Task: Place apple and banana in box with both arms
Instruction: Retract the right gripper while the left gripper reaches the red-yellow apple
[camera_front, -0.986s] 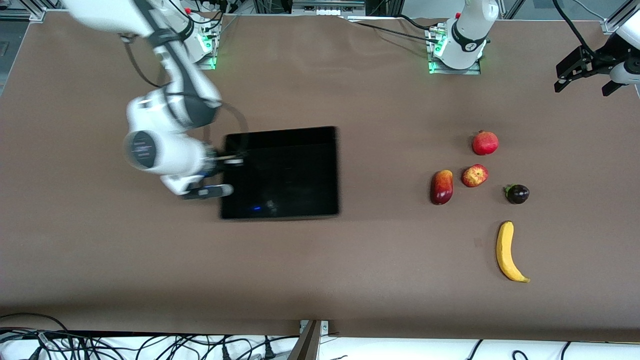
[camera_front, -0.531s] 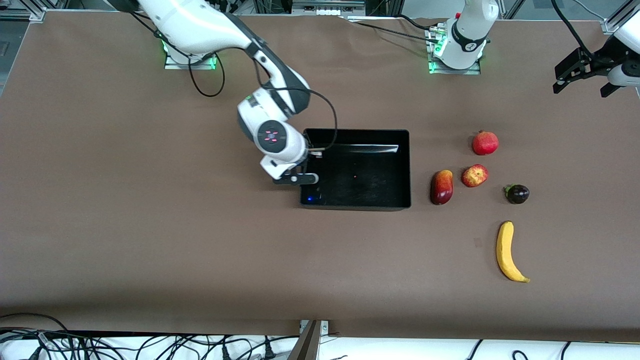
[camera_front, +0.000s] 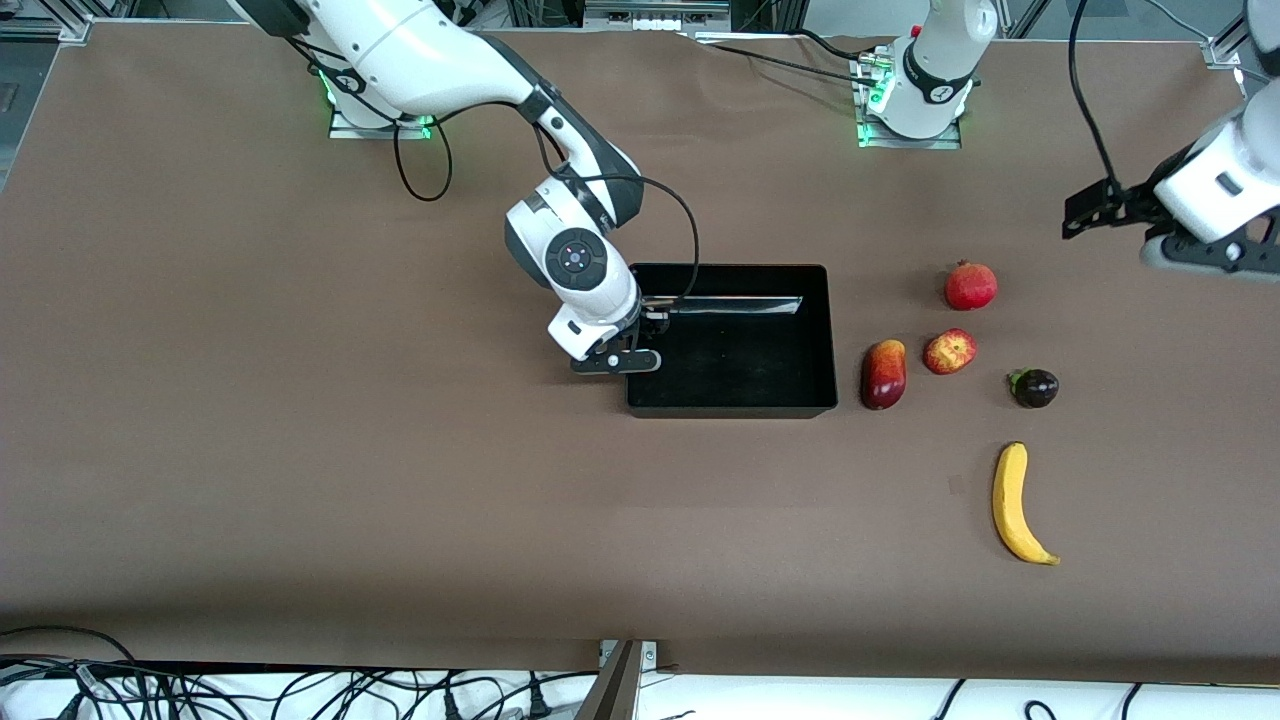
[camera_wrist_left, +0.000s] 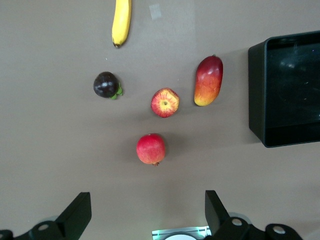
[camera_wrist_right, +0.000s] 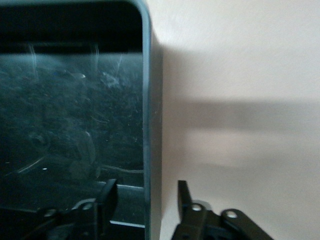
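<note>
Black box (camera_front: 820, 340) has shifted toward the apple (camera_front: 949, 352), frame centre. Right gripper (camera_front: 640, 340) jaws straddle its wall, parted, no longer clamped. Left gripper (camera_front: 1150, 225), upper right, spread wide, empty

Brown matte worktop (camera_front: 300, 480) fills view, surface faintly creased. Metal frame rails (camera_front: 655, 15) along edge by arm bases. White ledge (camera_front: 800, 695) at edge nearest front camera, tangled black cables (camera_front: 200, 690) on it. Lighting even, shadows soft.

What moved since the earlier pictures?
The right end effector dragged the box toward the fruits and now straddles its wall with its fingers apart. The left end effector moved lower above the table. The apple and banana stayed put.
</note>
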